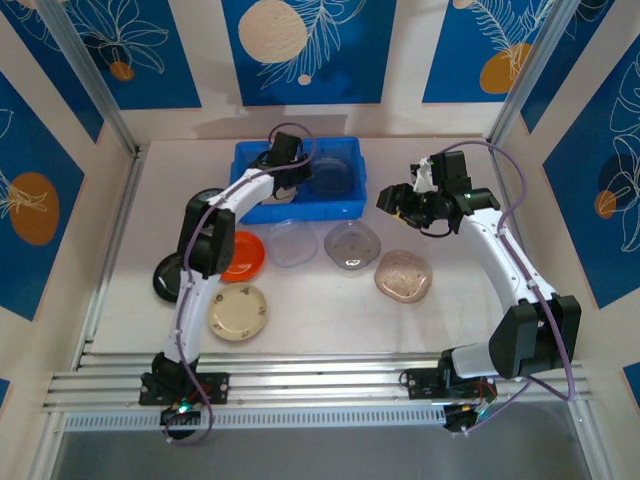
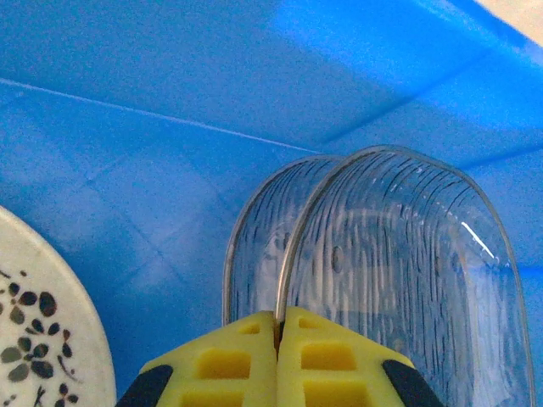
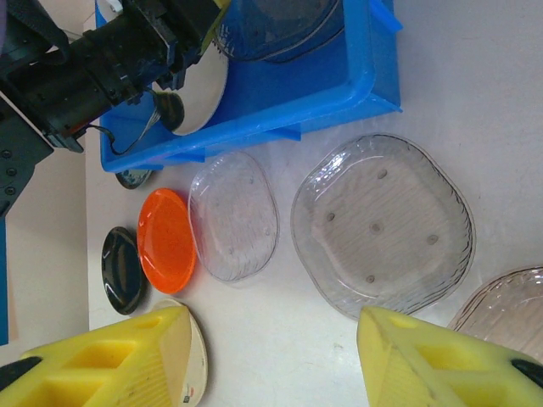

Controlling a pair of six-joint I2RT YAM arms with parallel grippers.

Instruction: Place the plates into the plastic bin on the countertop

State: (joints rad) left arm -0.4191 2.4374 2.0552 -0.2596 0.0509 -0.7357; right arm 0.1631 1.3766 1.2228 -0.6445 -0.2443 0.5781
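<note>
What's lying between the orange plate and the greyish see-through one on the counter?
A clear oval plate, between the orange plate and the grey translucent plate; the top view shows it.

Countertop (image 1: pixel 340 325) clearance: bare strips lay along the near edge beside the cream floral plate (image 1: pixel 238 312) and right of the plastic bin (image 1: pixel 320 210); a close row of black plate (image 1: pixel 165 278), orange plate (image 1: pixel 245 255), oval plate (image 1: pixel 293 243), grey plate (image 1: pixel 352 244) and smoky plate (image 1: pixel 403 276) barred the middle; left arm (image 1: pixel 240 190) and clear plate (image 1: pixel 330 175) crowded the bin.

Pale tabletop (image 1: pixel 330 315), dishes set out.
At back the blue bin (image 1: pixel 300 212); nearer, orange plate (image 1: pixel 245 255), black plate (image 1: pixel 167 277), cream floral plate (image 1: pixel 238 312), three translucent plates (image 1: pixel 351 244).
</note>
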